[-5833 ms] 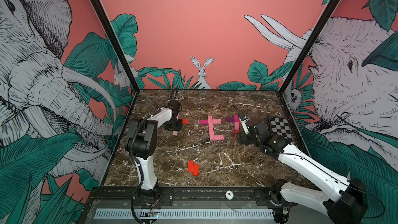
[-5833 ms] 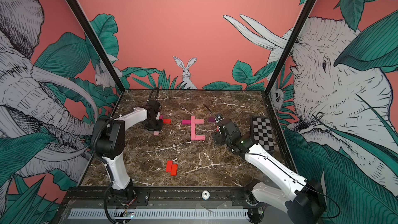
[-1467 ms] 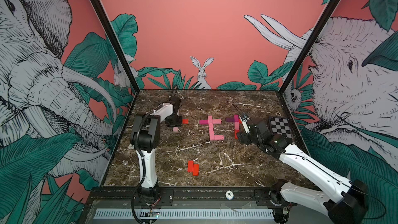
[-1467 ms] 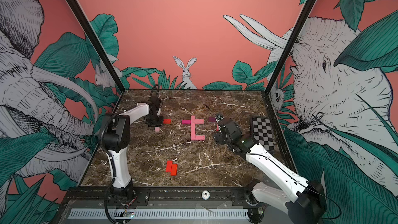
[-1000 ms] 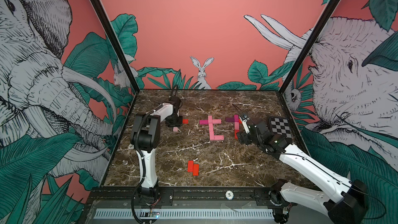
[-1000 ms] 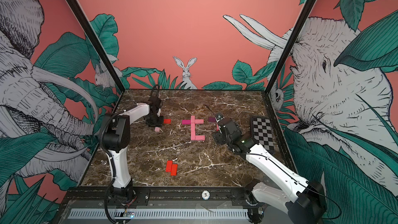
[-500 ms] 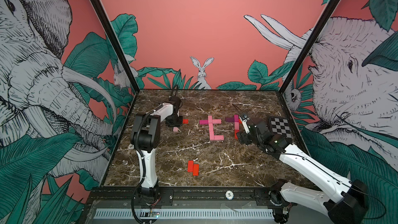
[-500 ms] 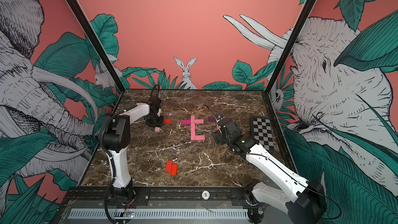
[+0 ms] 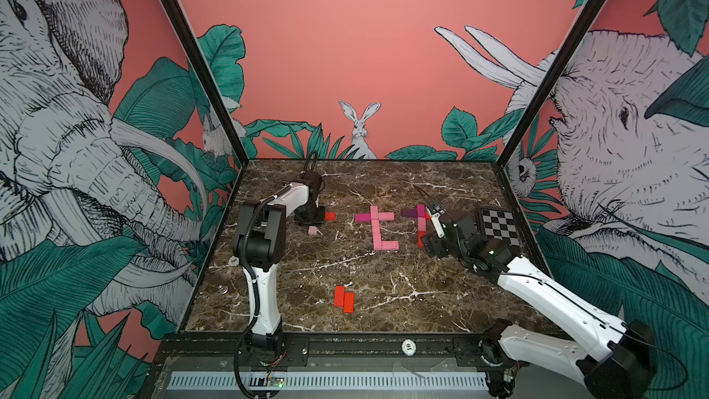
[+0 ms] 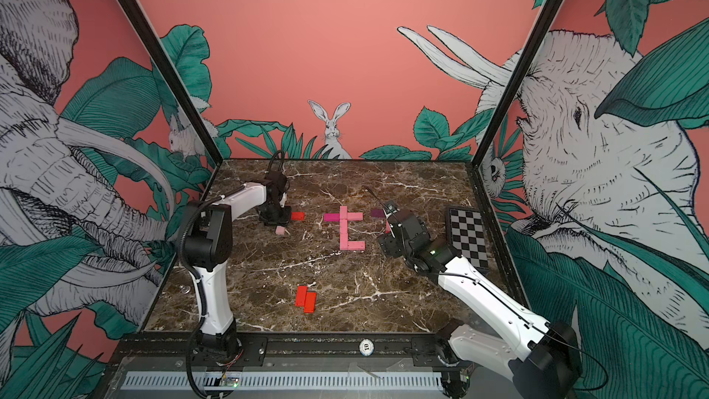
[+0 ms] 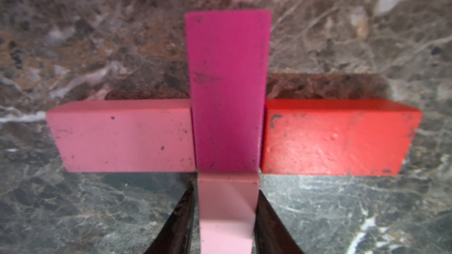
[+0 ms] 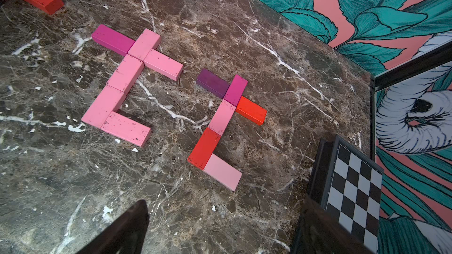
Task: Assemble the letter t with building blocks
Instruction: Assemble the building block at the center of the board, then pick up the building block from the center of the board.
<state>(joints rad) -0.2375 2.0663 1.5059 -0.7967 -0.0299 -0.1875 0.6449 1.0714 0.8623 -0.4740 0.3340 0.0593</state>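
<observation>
Left wrist view: my left tool (image 11: 225, 189) is narrow, with a pale pink block (image 11: 227, 216) between its fingers on the counter (image 11: 73, 216). I can't tell if they clamp it or just sit beside it. The block's far end butts a magenta block (image 11: 227, 89). A pink block (image 11: 122, 138) and a red block (image 11: 337, 140) touch the magenta's two sides. Right wrist view: my right tool (image 12: 225, 204) is wide with nothing between, hovering near the foot of a mixed-colour t (image 12: 220, 118), beside the checkerboard plate (image 12: 354, 191).
</observation>
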